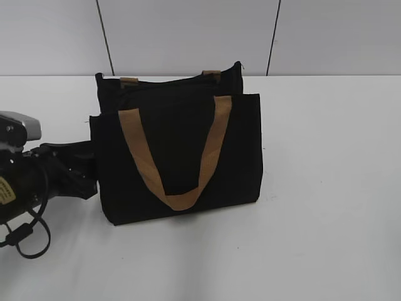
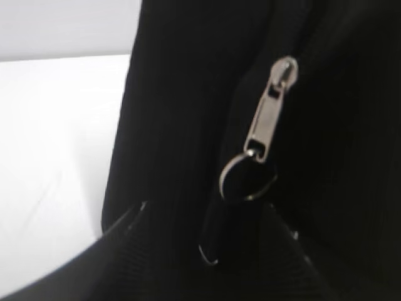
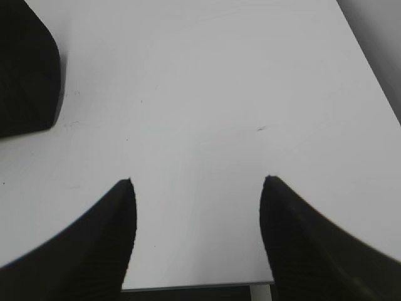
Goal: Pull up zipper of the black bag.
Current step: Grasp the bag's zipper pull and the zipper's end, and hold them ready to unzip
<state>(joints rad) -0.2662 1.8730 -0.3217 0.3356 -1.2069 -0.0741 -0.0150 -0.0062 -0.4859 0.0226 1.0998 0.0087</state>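
Observation:
The black bag [image 1: 182,150] stands upright on the white table [image 1: 326,188], with tan strap handles [image 1: 178,200] hanging down its front. In the left wrist view its side fills most of the frame [image 2: 182,125]. The silver zipper [image 2: 269,113] sits on the side track, its tab hanging down to a metal ring [image 2: 245,179]. My left gripper [image 2: 205,210] is open, its fingers either side of the track just below the ring. In the exterior view it presses against the bag's left side [image 1: 88,166]. My right gripper [image 3: 197,188] is open and empty over the table.
The right wrist view shows a corner of the bag [image 3: 25,69] at the upper left and the table's front edge [image 3: 200,285] below the fingers. A grey panelled wall [image 1: 188,31] stands behind the table.

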